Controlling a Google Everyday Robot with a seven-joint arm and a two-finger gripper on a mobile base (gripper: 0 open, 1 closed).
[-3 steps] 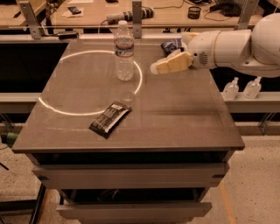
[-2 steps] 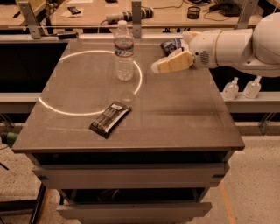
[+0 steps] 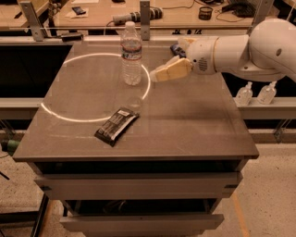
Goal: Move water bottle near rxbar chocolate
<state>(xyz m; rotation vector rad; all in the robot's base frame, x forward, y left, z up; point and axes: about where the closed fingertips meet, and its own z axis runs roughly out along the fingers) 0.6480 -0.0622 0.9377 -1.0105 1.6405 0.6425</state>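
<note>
Water bottle (image 3: 132, 55) upright, beside gripper (image 3: 157, 75) (not touching).

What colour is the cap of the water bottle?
White cap, camera view; the water bottle stands upright, the gripper close beside it.

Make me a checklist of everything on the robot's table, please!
Surface: grey table top with a bright ring of light on it.
Job's things: water bottle upright at the back; rxbar chocolate flat nearer the front, apart from it.
Clutter: dark packet, partly hidden behind the gripper.
Grippers: gripper just beside the water bottle, not touching it.
Cables: nothing seen on the table top.
Surroundings: two small pump bottles on a side ledge; cluttered bench behind.
</note>
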